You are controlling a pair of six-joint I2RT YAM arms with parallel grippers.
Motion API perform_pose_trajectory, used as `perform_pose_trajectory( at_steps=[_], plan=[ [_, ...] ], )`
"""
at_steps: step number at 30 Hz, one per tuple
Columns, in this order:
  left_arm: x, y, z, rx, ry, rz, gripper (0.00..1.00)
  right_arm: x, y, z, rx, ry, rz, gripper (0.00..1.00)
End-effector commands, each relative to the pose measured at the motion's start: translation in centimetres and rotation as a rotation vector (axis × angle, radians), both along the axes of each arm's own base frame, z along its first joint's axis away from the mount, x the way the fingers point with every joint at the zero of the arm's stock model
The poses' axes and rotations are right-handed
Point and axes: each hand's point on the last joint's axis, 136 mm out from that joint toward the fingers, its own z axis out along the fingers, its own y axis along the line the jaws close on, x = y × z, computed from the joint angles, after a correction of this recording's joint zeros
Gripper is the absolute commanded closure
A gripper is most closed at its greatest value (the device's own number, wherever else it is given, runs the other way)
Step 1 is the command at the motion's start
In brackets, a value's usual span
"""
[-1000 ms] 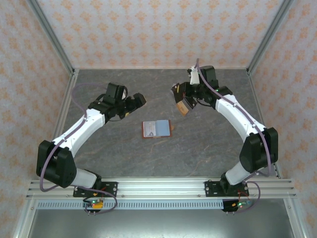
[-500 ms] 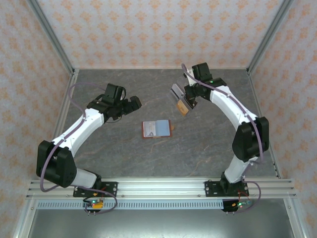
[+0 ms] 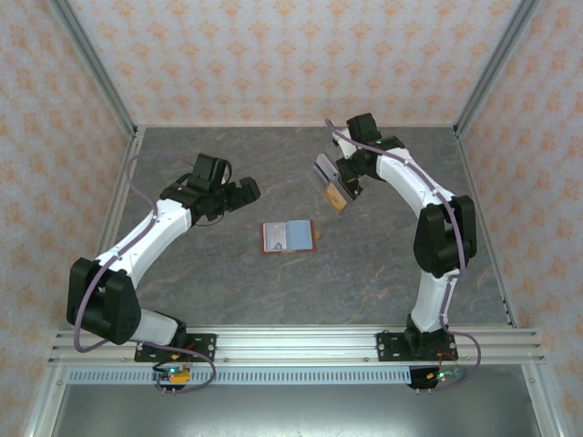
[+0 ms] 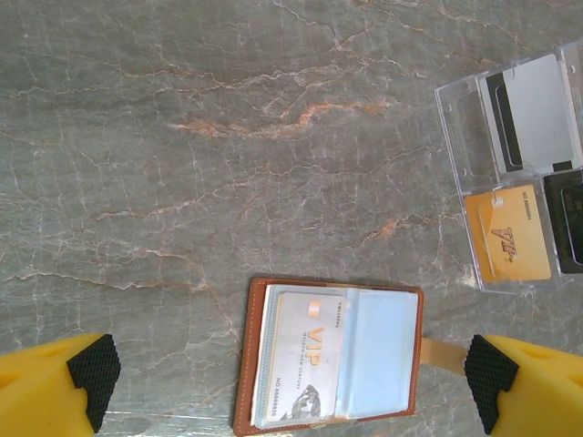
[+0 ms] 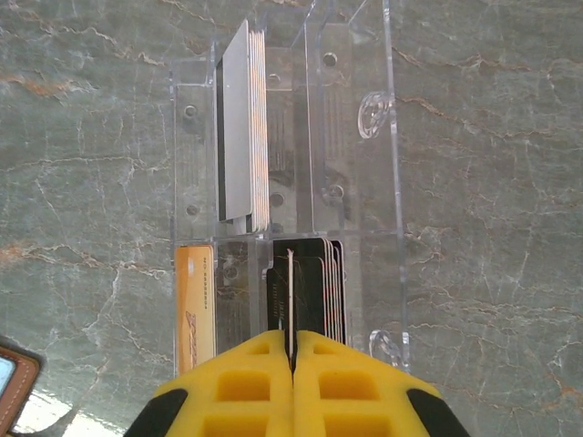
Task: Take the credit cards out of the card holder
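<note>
Grey-blue inside up, the card holder (image 4: 375, 341) lies open on the marbled worktop (image 3: 383, 264), a pale VIP credit card (image 4: 305, 350) tucked in one half. The left hand (image 3: 244, 193) hangs released nearby. The right hand (image 5: 291, 355) is clenched on a thin card (image 5: 290, 291), edge-on over the clear plastic case (image 5: 364, 182).

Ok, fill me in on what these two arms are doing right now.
The right pincer is shut on a thin card, held edge-on over a clear plastic box whose compartments already hold other cards. I cannot tell whether the card has gone into a compartment. The card holder lies open on the table with a VIP card in its left pocket. The left pincer hangs open near the holder and touches nothing.
</note>
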Motion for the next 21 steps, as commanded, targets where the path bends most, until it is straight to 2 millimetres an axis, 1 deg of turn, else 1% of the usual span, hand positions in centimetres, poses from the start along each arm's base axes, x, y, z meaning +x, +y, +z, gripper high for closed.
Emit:
perform_pose_trajectory(
  at_steps=[1, 8, 17, 21],
  plan=[
    [-0.3, 0.1, 0.2, 0.003, -0.011, -0.024, 0.0, 0.2, -0.6, -0.4, -0.033, -0.002, -0.002, 1.0],
    [-0.4, 0.0, -0.1, 0.001, -0.006, -0.028, 0.0, 0.5, -1.0, -1.2, -0.054, -0.004, -0.012, 0.99],
    [-0.5, -0.2, -0.5, -0.004, 0.002, -0.037, 0.0, -0.2, -1.3, -2.1, -0.08, 0.024, 0.003, 0.98],
    [-0.4, -0.3, -0.6, -0.007, 0.006, -0.039, 0.0, -0.1, -1.2, -2.4, -0.08, 0.03, 0.01, 0.97]
  ],
)
